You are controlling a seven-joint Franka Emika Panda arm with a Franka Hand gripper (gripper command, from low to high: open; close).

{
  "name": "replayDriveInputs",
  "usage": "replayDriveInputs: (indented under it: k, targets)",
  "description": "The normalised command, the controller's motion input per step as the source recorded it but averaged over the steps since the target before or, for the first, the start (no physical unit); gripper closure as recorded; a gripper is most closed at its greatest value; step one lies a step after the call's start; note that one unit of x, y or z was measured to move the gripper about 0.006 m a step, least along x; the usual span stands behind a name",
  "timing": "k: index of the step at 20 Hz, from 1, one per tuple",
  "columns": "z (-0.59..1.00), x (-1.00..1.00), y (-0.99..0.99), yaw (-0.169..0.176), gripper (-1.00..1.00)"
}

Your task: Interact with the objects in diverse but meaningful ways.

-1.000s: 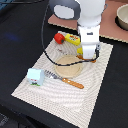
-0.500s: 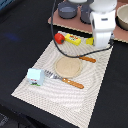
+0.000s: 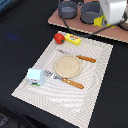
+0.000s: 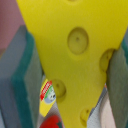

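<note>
Now gripper (image 4: 65, 65) clamps cheese wedge (image 4: 75, 55), lifted at mat's (image 3: 95, 90) 1 o'clock near grey pots (image 3: 80, 11). Keep squeeze firm, carry level, pick clear drop spot w/o bumping pots.

The arm (image 3: 114, 11) is a smooth, rounded white-grey shell at the far right of the scene, darker underneath. A thin black cable (image 3: 80, 33) trails from it. Up close, the hand (image 4: 70, 75) has grey fingers (image 4: 14, 85) faced with teal-green pads (image 4: 27, 85).
</note>
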Motion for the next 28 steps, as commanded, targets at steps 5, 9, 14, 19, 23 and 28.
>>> replayDriveInputs:
  k: [5,9,14,19,23,28]
  targets:
    - [0.87,-0.05,0.49,0.070,1.00]
    - [0.55,-0.34,0.50,0.104,1.00]
    - [0.17,-0.68,0.40,0.129,1.00]
    - [-0.31,-0.86,0.02,0.151,1.00]
    - [-0.43,-0.96,0.00,0.119,1.00]
    - [-0.45,-1.00,0.00,0.089,1.00]
